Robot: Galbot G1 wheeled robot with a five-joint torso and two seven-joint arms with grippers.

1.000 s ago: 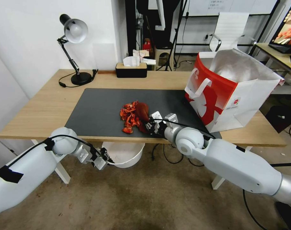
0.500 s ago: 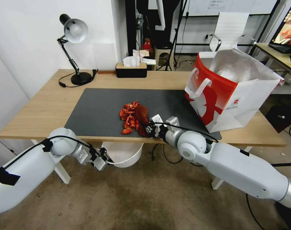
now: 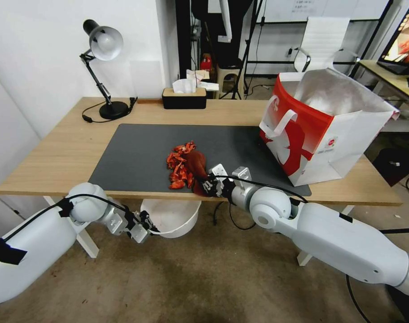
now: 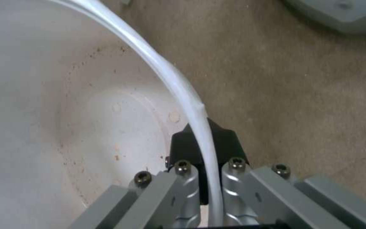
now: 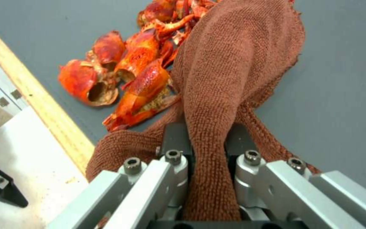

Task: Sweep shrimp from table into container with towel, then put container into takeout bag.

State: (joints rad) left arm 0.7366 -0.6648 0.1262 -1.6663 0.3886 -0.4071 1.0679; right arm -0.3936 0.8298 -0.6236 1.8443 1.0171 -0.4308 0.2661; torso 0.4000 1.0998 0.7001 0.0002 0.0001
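The worktop spans mid-frame; the bag stands at right. The container, below the near edge, is clamped at its rim by the left end effector. The towel, gripped by the right end effector, lies against the shrimp, centre.

On the counter, the left and far parts of the grey mat lie bare, open room for an end effector. The takeout bag stands tall at the right, blocking that side, and the lamp and tissue box line the far edge. Near the front edge the shrimp and towel lie in the way, with the container held just below it.
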